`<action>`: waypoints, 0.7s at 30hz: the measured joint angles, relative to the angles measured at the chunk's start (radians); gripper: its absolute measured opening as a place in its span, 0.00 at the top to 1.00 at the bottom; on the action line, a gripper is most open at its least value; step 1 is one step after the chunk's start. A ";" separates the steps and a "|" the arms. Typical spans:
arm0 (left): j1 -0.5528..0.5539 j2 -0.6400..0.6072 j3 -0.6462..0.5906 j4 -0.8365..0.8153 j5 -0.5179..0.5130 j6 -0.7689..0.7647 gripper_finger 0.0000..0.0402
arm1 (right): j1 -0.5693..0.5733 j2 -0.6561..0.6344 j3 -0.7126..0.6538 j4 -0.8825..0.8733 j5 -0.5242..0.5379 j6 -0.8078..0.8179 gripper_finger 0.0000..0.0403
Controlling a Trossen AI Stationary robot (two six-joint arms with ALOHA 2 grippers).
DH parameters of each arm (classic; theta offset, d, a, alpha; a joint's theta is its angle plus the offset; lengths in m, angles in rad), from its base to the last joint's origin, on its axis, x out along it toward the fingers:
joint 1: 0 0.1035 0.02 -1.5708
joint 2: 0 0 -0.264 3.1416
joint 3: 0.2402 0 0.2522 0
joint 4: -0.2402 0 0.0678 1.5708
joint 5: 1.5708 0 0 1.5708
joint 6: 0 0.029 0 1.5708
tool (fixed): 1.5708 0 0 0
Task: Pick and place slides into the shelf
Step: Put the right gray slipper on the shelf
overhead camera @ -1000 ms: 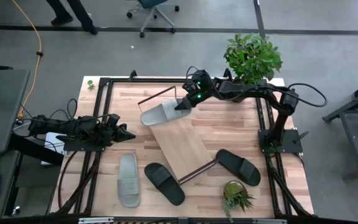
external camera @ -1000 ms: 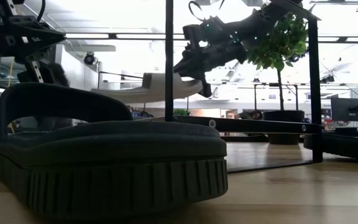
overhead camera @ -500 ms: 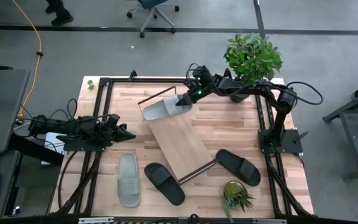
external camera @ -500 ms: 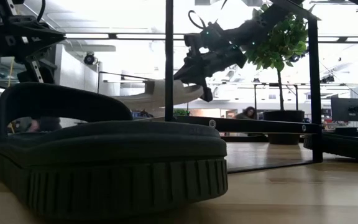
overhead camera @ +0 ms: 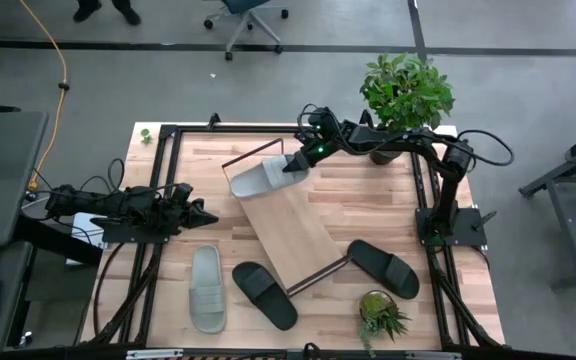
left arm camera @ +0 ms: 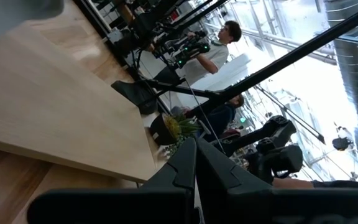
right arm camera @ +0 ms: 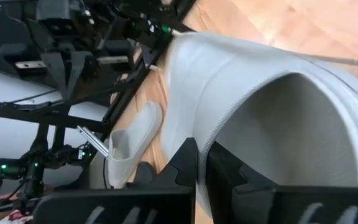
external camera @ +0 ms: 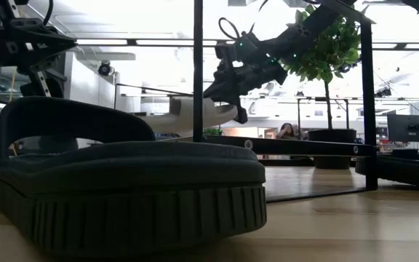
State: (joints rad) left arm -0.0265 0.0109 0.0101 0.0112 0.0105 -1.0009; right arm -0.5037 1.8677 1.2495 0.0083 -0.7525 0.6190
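Seen from above, the right gripper point(overhead camera: 290, 166) pinches a grey slide point(overhead camera: 259, 177) at the far end of the shelf point(overhead camera: 290, 230), while the left gripper point(overhead camera: 206, 216) waits closed near the table's left edge.

You're looking at a pale wood surface point(overhead camera: 368, 200) with visible plank grain, framed in black metal. The shelf point(overhead camera: 290, 228) is light wood with thin dark rod ends. One light grey slide point(overhead camera: 261, 177) sits at the dark right gripper point(overhead camera: 293, 166); another light grey slide point(overhead camera: 207, 289) and two black slides point(overhead camera: 264, 294) point(overhead camera: 382, 267) lie elsewhere. Both plants point(overhead camera: 406, 92) point(overhead camera: 379, 313) are green. The floor point(overhead camera: 268, 90) is grey.
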 joint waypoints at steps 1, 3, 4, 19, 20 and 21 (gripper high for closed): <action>0.000 0.000 0.000 0.000 0.000 -0.002 1.00 | -0.001 0.000 0.000 0.007 0.000 0.002 1.00; 0.000 0.000 0.000 0.000 0.000 -0.002 1.00 | -0.008 -0.001 0.000 0.015 0.000 0.009 1.00; 0.000 0.000 0.000 0.000 0.000 -0.003 1.00 | -0.013 -0.001 0.000 0.017 0.003 0.009 1.00; 0.000 0.000 0.000 0.000 -0.002 -0.002 1.00 | -0.005 0.043 0.000 0.024 -0.010 0.027 1.00; 0.000 0.000 0.000 0.000 -0.002 -0.002 1.00 | -0.005 0.047 0.000 0.034 -0.011 0.028 1.00; 0.000 0.000 0.000 0.000 -0.002 -0.006 1.00 | -0.005 0.050 0.000 0.045 -0.012 0.030 1.00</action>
State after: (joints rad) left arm -0.0265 0.0105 0.0097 0.0109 0.0082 -1.0064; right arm -0.5083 1.9173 1.2495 0.0530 -0.7646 0.6487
